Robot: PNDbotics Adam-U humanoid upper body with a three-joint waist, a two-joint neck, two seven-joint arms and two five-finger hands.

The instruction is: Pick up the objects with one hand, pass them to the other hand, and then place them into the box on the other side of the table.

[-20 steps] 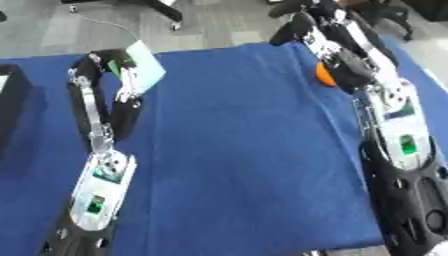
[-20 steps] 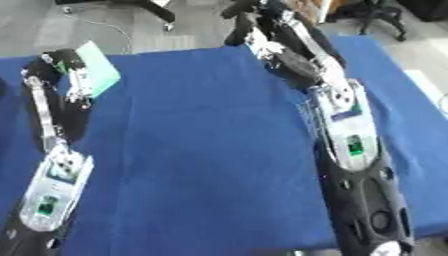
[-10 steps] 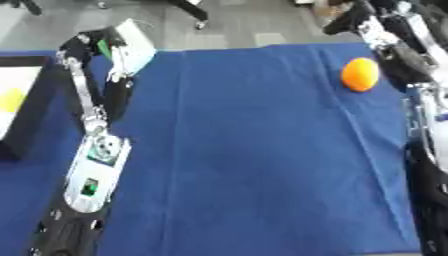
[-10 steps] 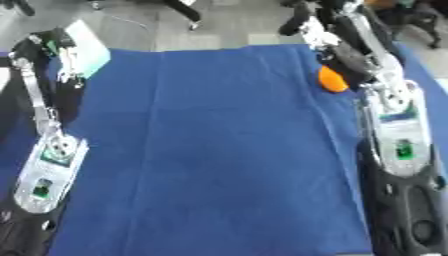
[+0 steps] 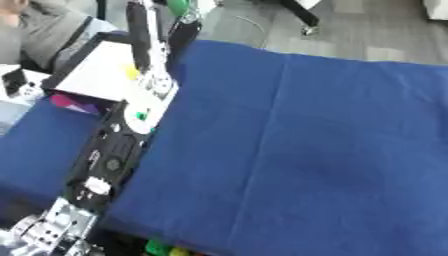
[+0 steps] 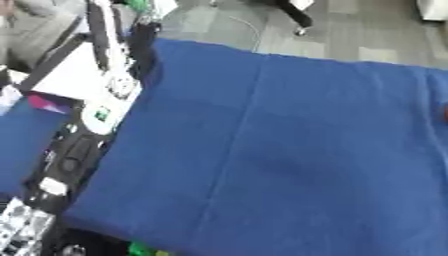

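My left arm (image 5: 131,125) runs up the left side of the blue table (image 5: 306,150). Its hand (image 5: 185,27) is at the top edge, over the table's far left corner, and is partly cut off there. A patch of green (image 5: 178,6) shows at the hand. Just left of the arm lies the box (image 5: 66,70), black-rimmed with a white inside, and something yellow (image 5: 131,72) lies in it. At the right edge of the right eye view there is a reddish sliver (image 6: 445,114). My right hand shows in neither view.
Pink and purple show at the box's near side, on the blue table (image 5: 35,145). A chair base (image 5: 302,15) stands on the grey floor beyond the table. Small green and yellow things (image 5: 166,248) show under the near edge.
The whole picture has swung left, so the camera has moved. The right arm and the orange ball have left the view, and the box shows more fully.
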